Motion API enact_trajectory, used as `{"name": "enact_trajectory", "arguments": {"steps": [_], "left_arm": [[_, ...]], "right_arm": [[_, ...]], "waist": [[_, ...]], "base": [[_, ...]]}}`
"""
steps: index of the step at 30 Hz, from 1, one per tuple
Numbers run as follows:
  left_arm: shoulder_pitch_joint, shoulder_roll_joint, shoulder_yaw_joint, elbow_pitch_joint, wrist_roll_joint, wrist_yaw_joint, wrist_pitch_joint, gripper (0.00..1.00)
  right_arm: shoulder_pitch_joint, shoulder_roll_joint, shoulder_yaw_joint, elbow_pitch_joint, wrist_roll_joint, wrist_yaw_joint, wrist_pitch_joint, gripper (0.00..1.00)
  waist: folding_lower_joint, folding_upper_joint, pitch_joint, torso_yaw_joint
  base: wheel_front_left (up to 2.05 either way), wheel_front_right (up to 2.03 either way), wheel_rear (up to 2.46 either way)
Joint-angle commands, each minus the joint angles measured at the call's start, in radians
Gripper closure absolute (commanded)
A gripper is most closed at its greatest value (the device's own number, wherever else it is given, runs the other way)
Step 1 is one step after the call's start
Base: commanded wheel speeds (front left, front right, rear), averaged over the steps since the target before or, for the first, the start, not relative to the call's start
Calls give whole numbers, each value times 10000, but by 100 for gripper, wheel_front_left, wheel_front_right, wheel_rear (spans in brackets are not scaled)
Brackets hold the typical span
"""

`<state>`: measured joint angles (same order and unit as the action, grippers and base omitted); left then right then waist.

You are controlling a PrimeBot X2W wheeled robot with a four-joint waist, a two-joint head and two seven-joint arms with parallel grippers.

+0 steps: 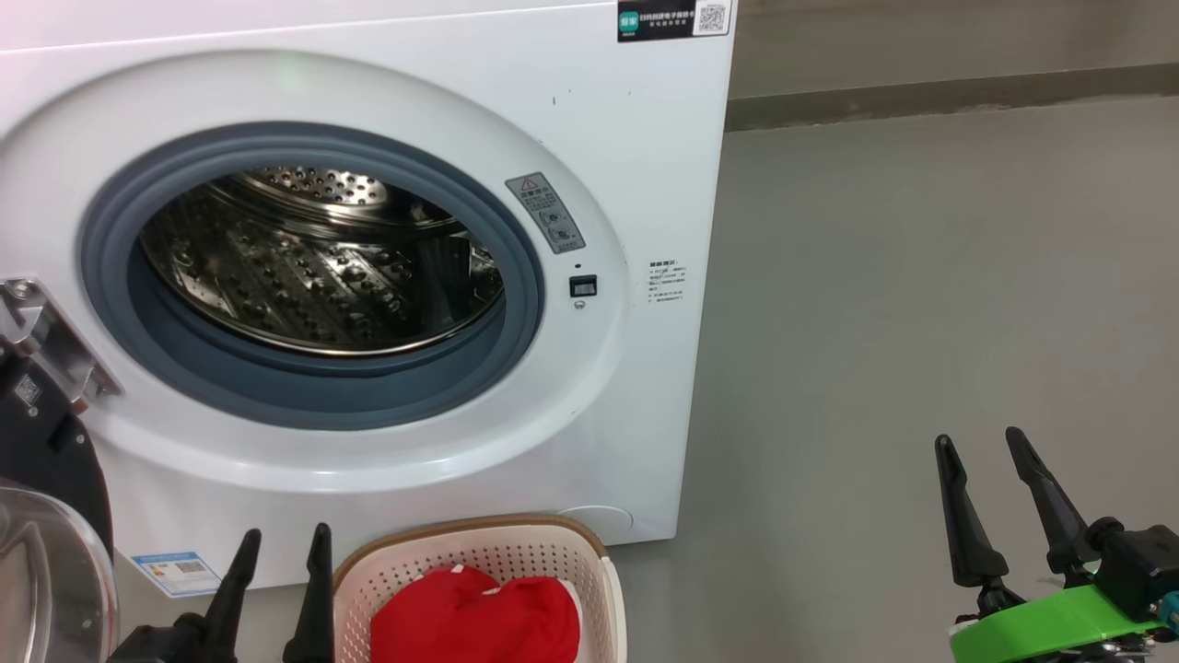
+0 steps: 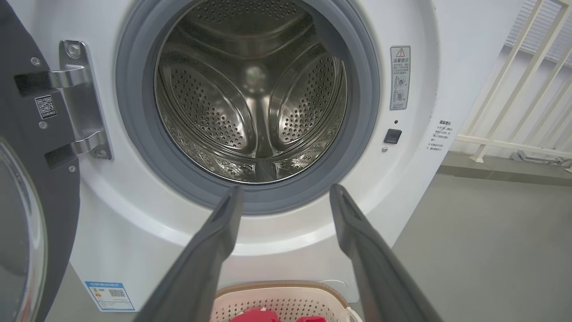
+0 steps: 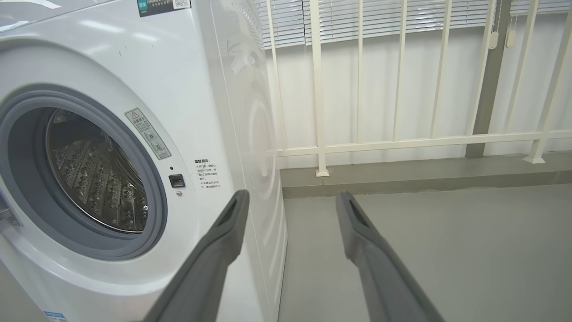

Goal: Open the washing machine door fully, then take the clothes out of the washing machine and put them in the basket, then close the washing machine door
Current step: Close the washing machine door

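Observation:
The white washing machine (image 1: 636, 175) (image 2: 415, 188) (image 3: 210, 103) stands with its steel drum (image 1: 313, 267) (image 2: 250, 94) (image 3: 94, 179) bare inside. Its door (image 1: 46, 516) (image 2: 31, 188), black-rimmed with a clear glass bowl, is swung wide open at the left on its metal hinge (image 2: 80, 98). On the floor before the machine sits the cream basket (image 1: 589, 571) (image 2: 277, 295) with the red clothes (image 1: 479, 617) (image 2: 254, 316) in it. My left gripper (image 1: 284, 543) (image 2: 286, 192) is open, just left of the basket, holding nothing. My right gripper (image 1: 981, 442) (image 3: 290, 197) hangs open over the grey floor, well right of the machine.
Grey floor (image 1: 921, 295) stretches to the right of the machine. A cream railing (image 3: 402, 143) (image 2: 514, 112) on a low kerb runs along the wall behind it. Green tape (image 1: 1050, 622) wraps my right wrist.

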<state>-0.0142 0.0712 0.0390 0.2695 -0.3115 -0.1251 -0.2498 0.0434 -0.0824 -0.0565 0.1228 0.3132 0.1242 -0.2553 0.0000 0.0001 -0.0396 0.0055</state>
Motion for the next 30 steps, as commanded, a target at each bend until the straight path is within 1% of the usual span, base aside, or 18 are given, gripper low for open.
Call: {"name": "enact_trajectory", "arguments": {"steps": [1,12,17,23,30], "left_arm": [[-59,162,390,-201,105,-46,-120,0],[23,94,390,-239,142,-44,-120,0],[52,69,425,-326,244,22,-120,0],[70,42,397,-402,294,28,-120,0],[62,28,322,-533,233,14,-120,0]], "right_arm": [[-125,-100,128,-297,-81,65,-65,0],[-35,-168,100,-327,-42,65,-65,0],[-41,-159,102,-309,-37,65,-65,0],[-59,-158,66,-269,-50,65,-65,0],[-101,-139,66,-213,-60,65,-65,0]], "waist": [[0,-1,-27,24],[0,-1,-38,37],[0,-1,-35,25],[0,-1,-1,27],[0,-1,44,64]], "base": [[0,0,0],[0,0,0],[-42,42,0],[-117,117,0],[-190,190,0]]}}
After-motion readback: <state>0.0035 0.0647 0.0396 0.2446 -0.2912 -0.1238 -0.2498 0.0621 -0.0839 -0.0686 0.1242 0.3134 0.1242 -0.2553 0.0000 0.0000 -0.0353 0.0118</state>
